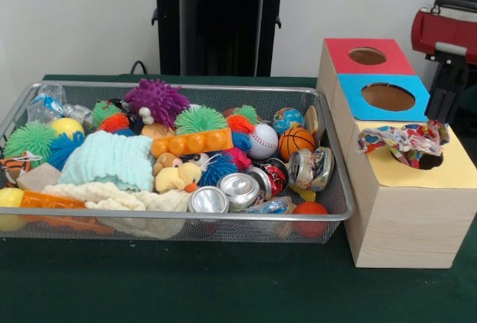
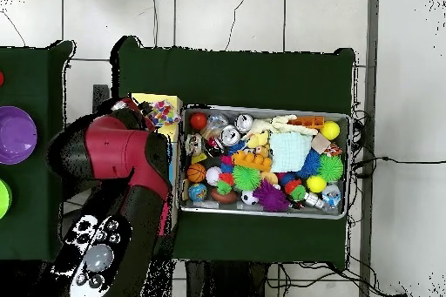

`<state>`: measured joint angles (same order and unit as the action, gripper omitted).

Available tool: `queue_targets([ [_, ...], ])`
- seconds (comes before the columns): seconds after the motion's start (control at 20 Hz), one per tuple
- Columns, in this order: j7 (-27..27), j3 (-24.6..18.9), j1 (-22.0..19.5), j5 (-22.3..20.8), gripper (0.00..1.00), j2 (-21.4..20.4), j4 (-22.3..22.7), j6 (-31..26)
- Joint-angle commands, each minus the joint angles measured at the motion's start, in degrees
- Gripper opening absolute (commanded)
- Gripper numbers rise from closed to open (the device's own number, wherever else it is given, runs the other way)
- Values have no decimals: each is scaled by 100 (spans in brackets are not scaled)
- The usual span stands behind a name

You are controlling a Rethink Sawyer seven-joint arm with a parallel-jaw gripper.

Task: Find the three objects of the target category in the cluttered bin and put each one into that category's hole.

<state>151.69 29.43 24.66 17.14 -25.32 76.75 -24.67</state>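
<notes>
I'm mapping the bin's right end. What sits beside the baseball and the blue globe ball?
In the front view, the basketball lies just right of the baseball and in front of the globe ball.

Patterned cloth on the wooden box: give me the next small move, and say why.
Probably push the cloth down into the hole in the yellow panel. It lies bunched across the opening, mostly above the surface, not dropped through. The gripper hangs just beside it, so a short move should do.
</notes>
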Motion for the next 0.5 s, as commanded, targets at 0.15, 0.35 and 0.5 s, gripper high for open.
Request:
queue_targets([
  [0.15, 448, -129, 42, -286, 0, 105, 363, -472],
  [0.35, 401, -103, -4, -296, 0, 138, 340, -453],
  [0.5, 397, -113, 15, -293, 0, 144, 353, -424],
])
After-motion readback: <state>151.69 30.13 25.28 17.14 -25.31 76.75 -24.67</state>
